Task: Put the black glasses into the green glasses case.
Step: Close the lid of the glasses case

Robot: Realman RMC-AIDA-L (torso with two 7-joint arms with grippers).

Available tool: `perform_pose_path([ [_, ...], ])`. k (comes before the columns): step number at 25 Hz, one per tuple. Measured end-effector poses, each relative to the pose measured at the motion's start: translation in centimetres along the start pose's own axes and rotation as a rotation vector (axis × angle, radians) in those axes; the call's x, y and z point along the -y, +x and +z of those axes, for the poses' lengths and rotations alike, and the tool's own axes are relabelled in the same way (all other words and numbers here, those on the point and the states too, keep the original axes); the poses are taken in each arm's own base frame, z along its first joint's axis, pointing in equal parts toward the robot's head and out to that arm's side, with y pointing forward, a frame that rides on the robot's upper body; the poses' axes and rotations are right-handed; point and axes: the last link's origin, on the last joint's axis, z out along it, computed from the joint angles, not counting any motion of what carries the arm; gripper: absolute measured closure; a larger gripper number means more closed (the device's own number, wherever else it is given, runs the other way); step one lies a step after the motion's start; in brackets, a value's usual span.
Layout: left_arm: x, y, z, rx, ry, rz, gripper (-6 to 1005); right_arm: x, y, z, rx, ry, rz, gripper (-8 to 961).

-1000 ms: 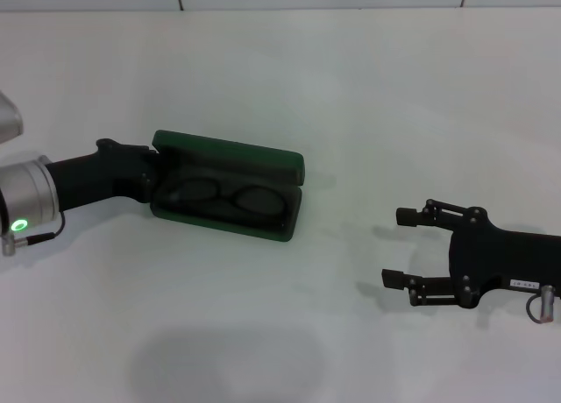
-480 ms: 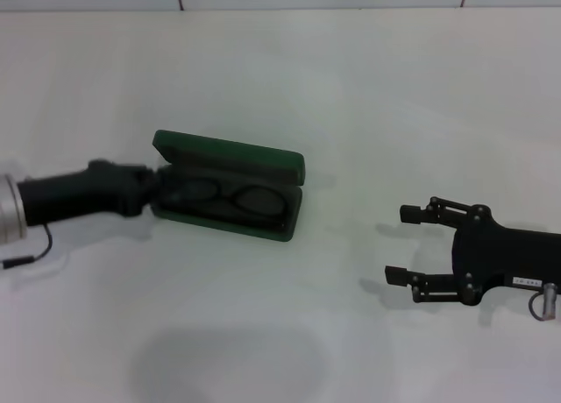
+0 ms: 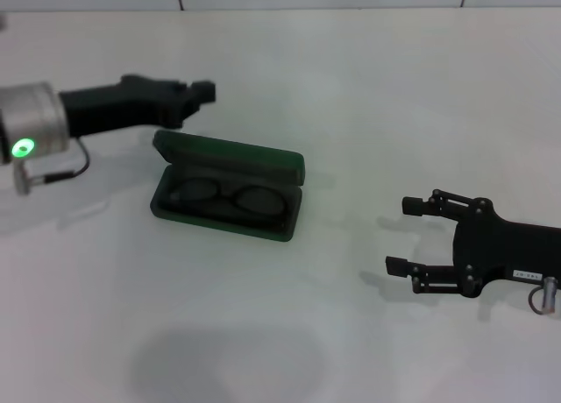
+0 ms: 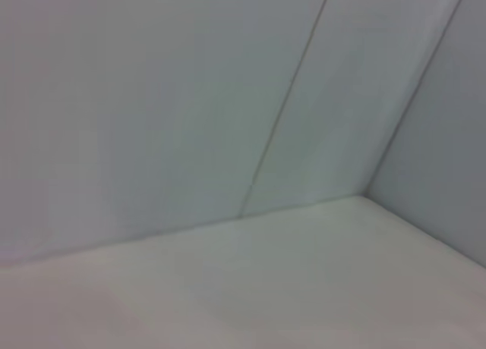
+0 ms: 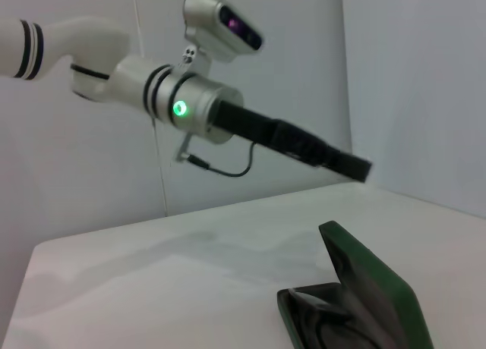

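Green glasses case (image 3: 228, 195) lies open on the white worktop (image 3: 351, 96), left of centre in the head view, its lid raised along the far edge and tilted back. Black glasses (image 3: 230, 195) rest inside the lower tray, lenses side by side along the length of the case. The right wrist view shows the same case (image 5: 357, 303) end-on, lid (image 5: 376, 277) angled upward over the dark lining.

Left gripper (image 3: 200, 92) is held above the worktop beyond the far left corner of the case, apart from it and touching nothing; its black body extends from a silver wrist bearing a lit green lamp (image 3: 22, 146). Its fingers are closed together. In the right wrist view this arm (image 5: 228, 117) reaches out over the case, well clear of the lid. The left wrist view shows only pale wall panels and a bare part of the worktop.

Right gripper (image 3: 405, 236) sits low at the right side, well apart from the case, its two fingers spread wide and pointing toward the case, holding nothing.
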Motion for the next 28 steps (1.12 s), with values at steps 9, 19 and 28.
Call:
perform_pose_path([
  [9, 0.4, -0.1, 4.8, 0.093, 0.158, 0.013, 999, -0.1, 0.1, 0.0, 0.0, 0.002, 0.003, 104],
  [19, 0.7, -2.1, 5.2, 0.13, 0.184, -0.007, 999, -0.1, 0.2, -0.2, -0.002, 0.006, 0.006, 105],
  [28, 0.5, -3.0, 4.8, 0.147, 0.17, 0.043, 999, 0.1, 0.2, 0.0, -0.005, 0.01, 0.004, 106],
])
